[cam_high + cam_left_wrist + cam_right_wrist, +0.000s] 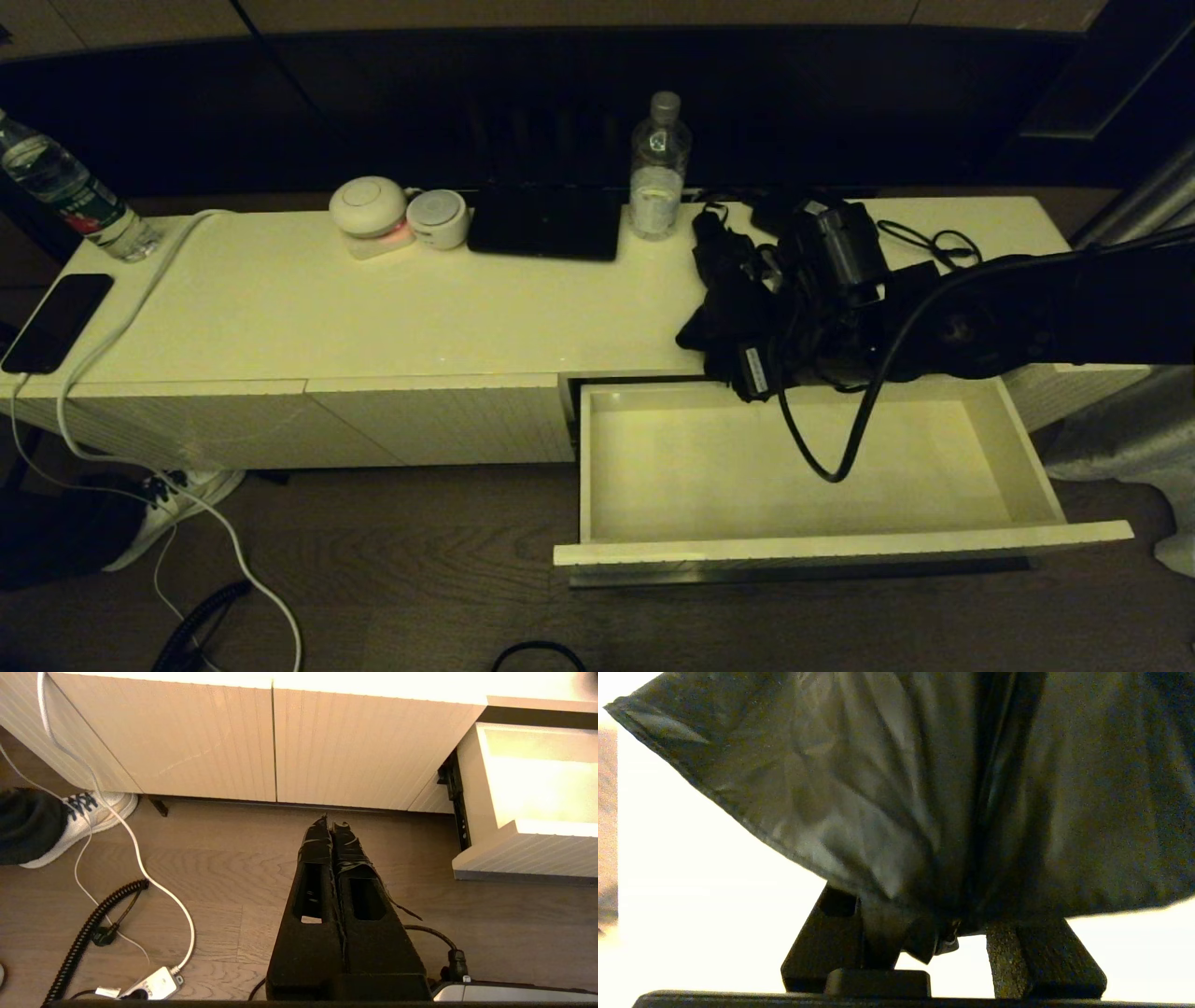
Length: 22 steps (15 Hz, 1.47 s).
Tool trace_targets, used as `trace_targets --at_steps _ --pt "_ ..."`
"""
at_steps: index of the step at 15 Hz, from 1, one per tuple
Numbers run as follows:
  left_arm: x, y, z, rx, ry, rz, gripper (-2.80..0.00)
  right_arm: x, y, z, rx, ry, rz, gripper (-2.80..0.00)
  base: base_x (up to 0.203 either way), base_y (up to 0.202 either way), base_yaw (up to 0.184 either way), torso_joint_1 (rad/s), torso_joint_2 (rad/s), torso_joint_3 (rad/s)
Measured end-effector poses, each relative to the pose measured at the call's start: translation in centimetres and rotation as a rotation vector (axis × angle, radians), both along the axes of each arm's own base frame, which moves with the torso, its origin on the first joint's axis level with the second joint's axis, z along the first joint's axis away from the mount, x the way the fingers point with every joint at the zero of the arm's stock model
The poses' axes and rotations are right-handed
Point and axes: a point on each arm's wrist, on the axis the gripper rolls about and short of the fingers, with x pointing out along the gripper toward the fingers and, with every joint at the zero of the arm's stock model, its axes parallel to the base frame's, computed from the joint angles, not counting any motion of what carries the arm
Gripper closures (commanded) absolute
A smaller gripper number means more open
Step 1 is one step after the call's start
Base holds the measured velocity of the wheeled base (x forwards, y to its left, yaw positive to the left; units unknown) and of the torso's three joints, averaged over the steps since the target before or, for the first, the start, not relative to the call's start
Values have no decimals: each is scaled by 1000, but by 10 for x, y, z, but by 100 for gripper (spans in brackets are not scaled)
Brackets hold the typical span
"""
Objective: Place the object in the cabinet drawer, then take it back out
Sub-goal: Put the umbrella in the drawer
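Observation:
The object is a crumpled black fabric bundle lying on the cabinet top, just behind the drawer's back edge. My right gripper reaches in from the right and is still part open around it. In the right wrist view the dark cloth bunches between the two fingers and hides their tips. The cabinet drawer is pulled wide out, and its cream inside holds nothing. My left gripper hangs shut and empty over the wooden floor, left of the drawer.
On the cabinet top stand a water bottle, a flat black box, two round white devices, a phone and a thin black looped cable. A white cable trails to the floor near a shoe.

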Motion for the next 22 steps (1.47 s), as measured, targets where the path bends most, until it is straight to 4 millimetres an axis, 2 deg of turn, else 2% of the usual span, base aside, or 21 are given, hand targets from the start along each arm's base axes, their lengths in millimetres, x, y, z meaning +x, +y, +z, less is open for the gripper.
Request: trace_targets --at_steps 5,11,15,19,22 --pt "0 0 0 0 0 1 0 -36 -21 19 -177 -43 133 0 0 0 0 0 0 0" --pt "0 0 0 0 0 0 0 -94 -71 43 -459 -139 348 0 0 0 0 0 0 0" --pt "0 0 0 0 0 1 0 -122 -94 41 -555 -151 390 0 0 0 0 0 0 0" --pt "0 0 0 0 0 0 0 -138 -102 29 -546 -124 416 0 0 0 0 0 0 0" --pt "0 0 0 1 0 0 0 -153 -105 29 -533 -140 437 0 0 0 0 0 0 0"
